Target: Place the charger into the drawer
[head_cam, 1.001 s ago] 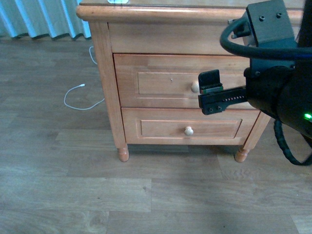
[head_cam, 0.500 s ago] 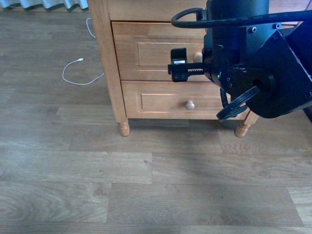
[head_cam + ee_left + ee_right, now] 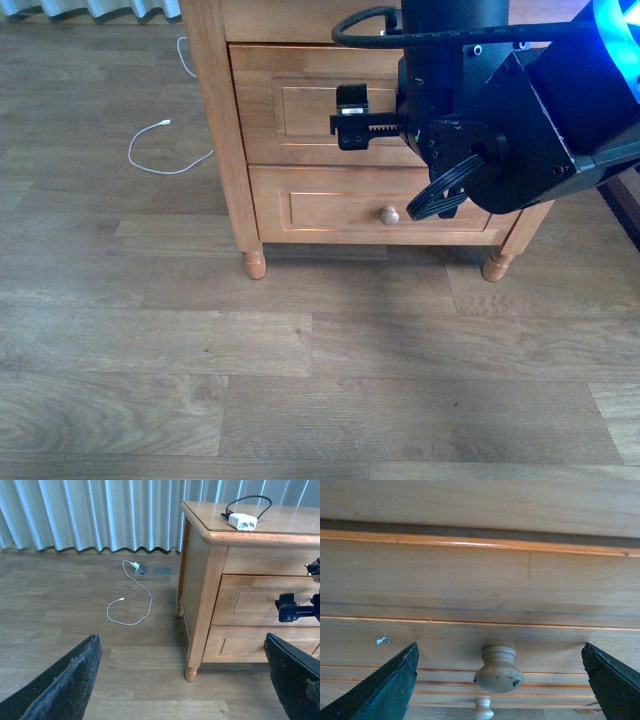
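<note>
The charger (image 3: 242, 521), a small white block with a looped black cable, lies on top of the nightstand (image 3: 202, 585) in the left wrist view. It is out of the front view. The drawer (image 3: 295, 105) is the taller upper one and is closed. In the right wrist view its round knob (image 3: 497, 670) sits between the jaws, a short way ahead. My right gripper (image 3: 372, 120) is open and empty, held close to the drawer front (image 3: 470, 585). My left gripper (image 3: 181, 639) is open and empty, back from the nightstand above the floor.
The shorter lower drawer (image 3: 330, 210) with its knob (image 3: 389, 215) is closed. A thin white cable (image 3: 132, 600) lies on the wooden floor left of the nightstand, also showing in the front view (image 3: 160, 150). Curtains (image 3: 100, 515) hang behind.
My right arm has moved left across the upper drawer front and now hides its knob in the front view. The front view itself dropped lower a second ago.
</note>
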`<state>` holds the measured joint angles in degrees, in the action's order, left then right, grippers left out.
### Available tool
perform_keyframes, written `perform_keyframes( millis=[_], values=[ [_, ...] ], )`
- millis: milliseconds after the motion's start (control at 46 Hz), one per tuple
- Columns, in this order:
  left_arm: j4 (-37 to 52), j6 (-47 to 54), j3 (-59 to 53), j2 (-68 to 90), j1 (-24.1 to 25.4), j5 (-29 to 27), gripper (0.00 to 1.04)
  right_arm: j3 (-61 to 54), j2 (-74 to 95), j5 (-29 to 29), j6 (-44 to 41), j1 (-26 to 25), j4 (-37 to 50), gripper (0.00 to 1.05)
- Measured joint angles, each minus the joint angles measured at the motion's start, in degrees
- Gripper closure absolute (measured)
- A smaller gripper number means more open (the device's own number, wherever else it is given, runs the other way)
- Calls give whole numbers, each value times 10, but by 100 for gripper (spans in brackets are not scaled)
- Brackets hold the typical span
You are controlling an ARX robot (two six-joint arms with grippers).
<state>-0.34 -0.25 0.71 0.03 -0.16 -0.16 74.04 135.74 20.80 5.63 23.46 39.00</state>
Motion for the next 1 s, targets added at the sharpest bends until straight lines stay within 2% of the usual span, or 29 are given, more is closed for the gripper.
perform_keyframes(
  millis=[392, 479, 696, 783, 1001],
  values=[
    [0, 0, 0, 0, 0, 0, 6, 10, 15, 3, -2, 4, -1, 8],
    [0, 0, 0, 0, 0, 0, 6, 10, 15, 6, -4, 4, 0, 22],
    [0, 0, 0, 0, 0, 0, 6, 10, 16, 7, -9, 3, 2, 67],
    [0, 0, 0, 0, 0, 0, 6, 9, 16, 6, -12, 3, 2, 78],
    [0, 0, 0, 0, 0, 0, 6, 9, 16, 5, -13, 2, 1, 82]
  ],
)
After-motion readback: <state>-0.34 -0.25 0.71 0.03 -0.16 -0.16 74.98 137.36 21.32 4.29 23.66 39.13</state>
